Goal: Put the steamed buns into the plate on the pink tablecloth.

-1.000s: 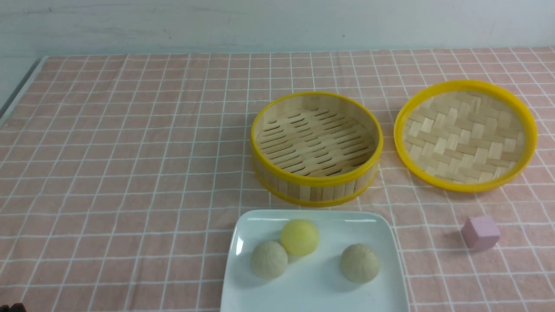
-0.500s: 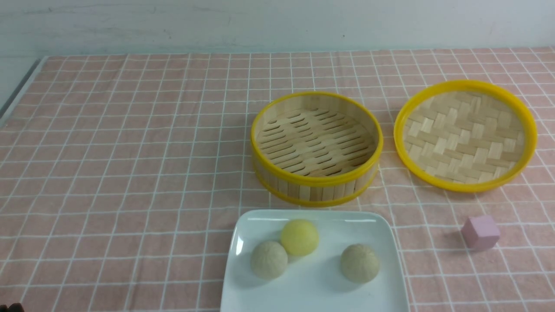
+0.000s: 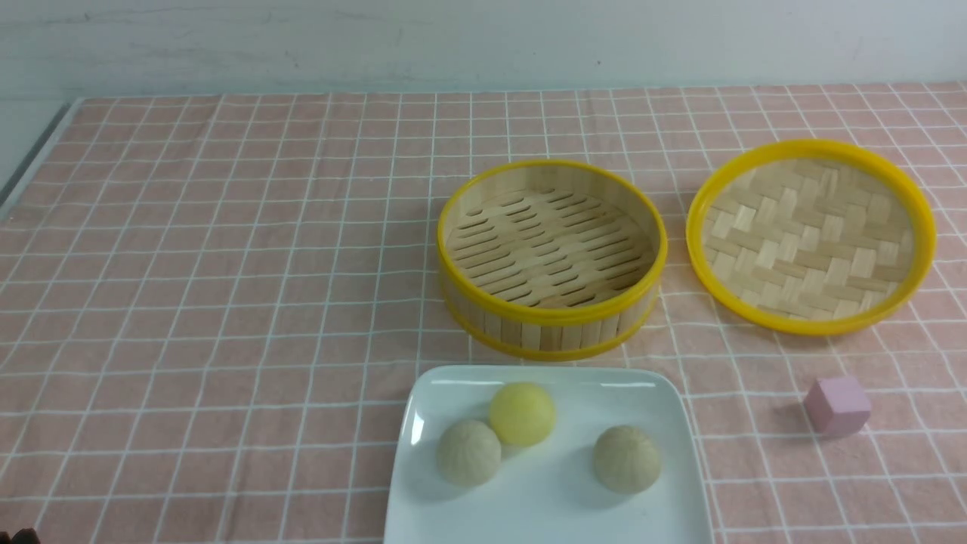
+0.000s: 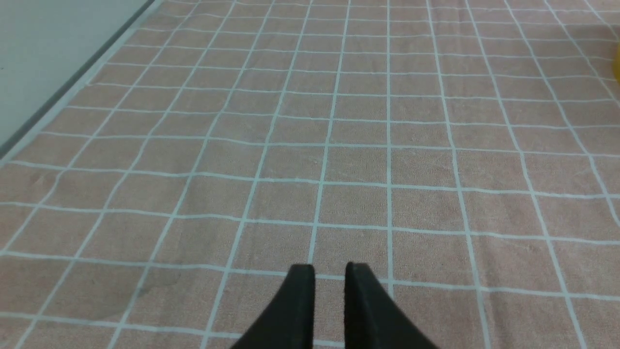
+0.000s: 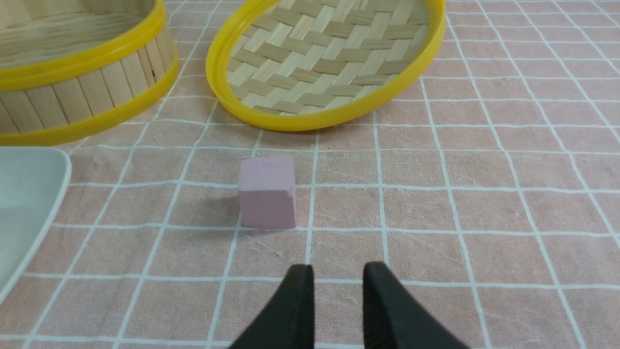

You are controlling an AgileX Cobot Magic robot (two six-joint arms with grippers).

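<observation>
Left gripper [image 4: 330, 271], above bare pink tablecloth [image 4: 339, 145]: jaws slightly apart, nothing between them, the gap a little wider than a second ago. Right gripper [image 5: 337, 274], also empty and parted, has widened likewise; it hangs near the pink cube [image 5: 267, 191]. Over the same second nothing on the table has moved. The plate [image 3: 665, 400] carries all three steamed buns: a grey one [image 3: 468, 452] touching the yellow one [image 3: 521, 412], another grey one [image 3: 626, 458] apart. The bamboo basket [image 3: 551, 313] behind it stands empty, its lid [image 3: 812, 234] beside it. Judged so, the task appears not yet done.
</observation>
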